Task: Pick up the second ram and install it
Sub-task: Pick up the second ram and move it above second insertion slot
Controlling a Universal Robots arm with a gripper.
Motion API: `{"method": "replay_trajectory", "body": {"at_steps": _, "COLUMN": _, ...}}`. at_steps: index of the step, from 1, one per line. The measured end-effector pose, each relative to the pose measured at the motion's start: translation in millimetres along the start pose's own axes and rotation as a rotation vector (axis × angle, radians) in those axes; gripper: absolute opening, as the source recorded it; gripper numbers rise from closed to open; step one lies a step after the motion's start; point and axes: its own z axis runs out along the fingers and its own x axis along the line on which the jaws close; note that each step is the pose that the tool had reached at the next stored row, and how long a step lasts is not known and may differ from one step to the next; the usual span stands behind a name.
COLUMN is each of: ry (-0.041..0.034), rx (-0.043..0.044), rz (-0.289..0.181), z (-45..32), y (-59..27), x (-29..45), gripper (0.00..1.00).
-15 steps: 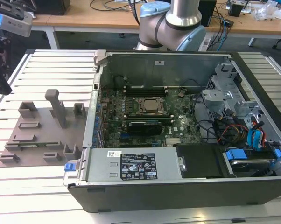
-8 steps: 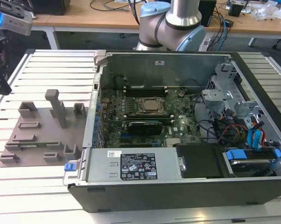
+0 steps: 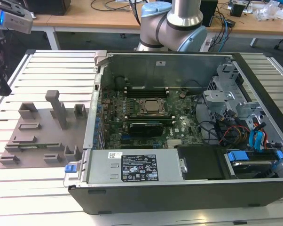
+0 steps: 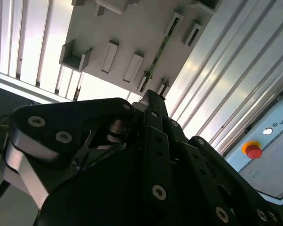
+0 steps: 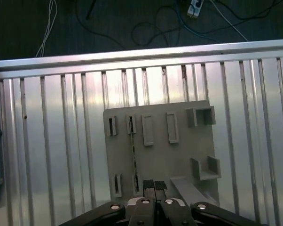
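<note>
Downward fingers, seemingly closed, hover over tray near ram.

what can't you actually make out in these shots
- second ram: first wrist view shows it edge-on in the holder tray, so its chips are hidden
- holder tray's near end: second wrist view, blocked by the gripper
- memory slots: exterior view, too small to tell which are filled

2nd ram green; holder tray pale grey; table silver, ribbed stripes; gripper black; motherboard green; 1 button red on yellow
</note>
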Motion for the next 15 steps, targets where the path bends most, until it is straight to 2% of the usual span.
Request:
{"method": "replay_trajectory", "body": {"at_steps": 1, "ry": 0.0, "rx": 0.0, "rz": -0.001, "z": 0.0, "y": 0.0, "x": 0.0, "gripper": 0.1}}
{"method": "replay_trajectory", "body": {"at_steps": 4, "ry": 0.0001, "rx": 0.0, "rz": -0.002, "z": 0.0, "y": 0.0, "x": 0.0, "gripper": 0.29}}
{"method": "replay_trajectory", "body": {"at_steps": 5, "ry": 0.0001, "rx": -0.0001, "rz": -0.002, "z": 0.0, "y": 0.0, "x": 0.0, "gripper": 0.29}}
{"method": "replay_trajectory", "body": {"at_steps": 6, "ry": 0.0002, "rx": -0.0001, "rz": -0.003, "z": 0.0, "y": 0.0, "x": 0.0, "gripper": 0.36}}
{"method": "replay_trajectory", "body": {"at_steps": 13, "ry": 0.0001, "rx": -0.0001, "rz": -0.003, "z": 7.8, "y": -2.5, "x": 0.0, "gripper": 0.36}}
{"method": "replay_trajectory", "body": {"at_steps": 15, "ry": 0.0001, "rx": 0.0, "rz": -0.003, "z": 12.6, "y": -2.9, "x": 0.1, "gripper": 0.36}}
